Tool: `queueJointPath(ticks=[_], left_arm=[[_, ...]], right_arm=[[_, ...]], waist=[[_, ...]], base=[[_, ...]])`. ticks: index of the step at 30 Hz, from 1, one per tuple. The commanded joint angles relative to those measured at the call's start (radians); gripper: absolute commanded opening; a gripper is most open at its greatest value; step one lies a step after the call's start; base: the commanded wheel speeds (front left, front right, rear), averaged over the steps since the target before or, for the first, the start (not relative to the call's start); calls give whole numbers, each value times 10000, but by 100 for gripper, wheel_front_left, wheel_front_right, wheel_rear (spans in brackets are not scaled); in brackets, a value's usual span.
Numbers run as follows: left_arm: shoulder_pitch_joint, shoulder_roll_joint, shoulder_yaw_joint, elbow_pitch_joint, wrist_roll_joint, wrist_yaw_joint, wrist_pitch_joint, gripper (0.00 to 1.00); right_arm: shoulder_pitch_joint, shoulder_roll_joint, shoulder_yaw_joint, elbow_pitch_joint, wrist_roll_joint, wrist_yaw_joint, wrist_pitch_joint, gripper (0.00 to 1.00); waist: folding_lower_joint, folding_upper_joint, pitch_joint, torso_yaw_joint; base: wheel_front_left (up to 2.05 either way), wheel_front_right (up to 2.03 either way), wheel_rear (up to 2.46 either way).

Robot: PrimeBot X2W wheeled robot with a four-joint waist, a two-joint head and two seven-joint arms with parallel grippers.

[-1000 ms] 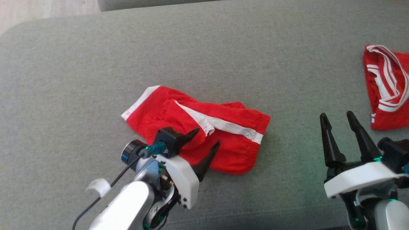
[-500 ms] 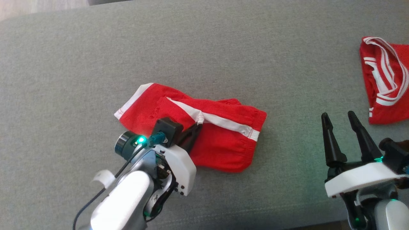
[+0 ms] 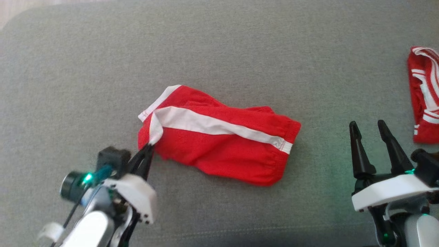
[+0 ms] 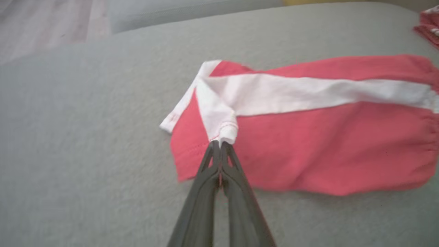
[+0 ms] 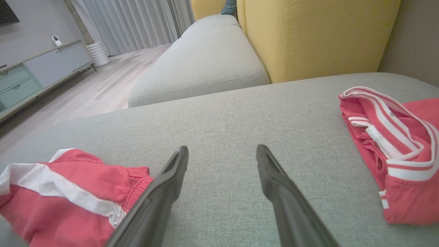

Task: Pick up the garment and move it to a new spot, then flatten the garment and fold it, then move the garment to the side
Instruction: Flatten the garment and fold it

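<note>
Grey sofa seat (image 3: 219, 51), living room behind it, wood floor (image 5: 103, 89) past the far edge. Left fingers (image 4: 238, 195) are pressed together, pinching just the tip of a white corner (image 4: 223, 128) of the red shorts (image 3: 223, 147). That corner is drawn toward the fingers. The rest lies on the seat near the middle, rumpled, with the white stripe (image 3: 212, 125) running across to the elastic waist end. Right fingers (image 3: 358, 151) are spread with nothing between them, over bare seat between the shorts and another red garment (image 3: 423, 103) at the right edge. Risks as I read it: (1) the bite is shallow, only hem cloth at the tips, so a quick lift or sideways yank likely pulls it free and the shorts drop in a worse heap. (2) A one-corner lift hangs the cloth like a rope, and it twists and lands doubled, so flattening costs extra regrasps. (3) Can't tell if the pinch holds one layer or two. One layer would peel the leg open instead of carrying the lot. (4) Cloth on cloth drags, so a low pull stretches the corner rather than moving the pile. (5) Carrying right puts it near the other red piece: same colour, easy to overlap or grab the wrong one. Right fingers on the waist end would probably cut most of this.
</note>
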Motion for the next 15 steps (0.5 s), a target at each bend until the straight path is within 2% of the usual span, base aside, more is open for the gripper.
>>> queueJointPath(ticks=[1, 2, 3, 4, 15], left_arm=[[-185, 302, 563, -411, -129, 114, -178, 0], [-49, 324, 639, -405, -210, 161, -230, 0], [50, 313, 705, -385, -289, 194, -315, 9], [108, 262, 789, -377, -359, 236, -488, 100], [317, -378, 1840, -307, -613, 710, -3323, 100]], right_arm=[[-449, -54, 196, -317, 112, -9, -119, 100], [-465, -54, 193, -312, 110, -9, -116, 100], [-484, -54, 202, -311, 104, -9, -109, 100], [-505, -54, 216, -315, 96, -9, -99, 100], [-627, -54, 240, -476, -107, -9, -19, 100]], waist=[[0, 0, 29, 74], [0, 0, 39, 114], [0, 0, 50, 145], [0, 0, 63, 172], [0, 0, -54, 272]], base=[[0, 0, 0], [0, 0, 0], [0, 0, 0], [0, 0, 0], [0, 0, 0]])
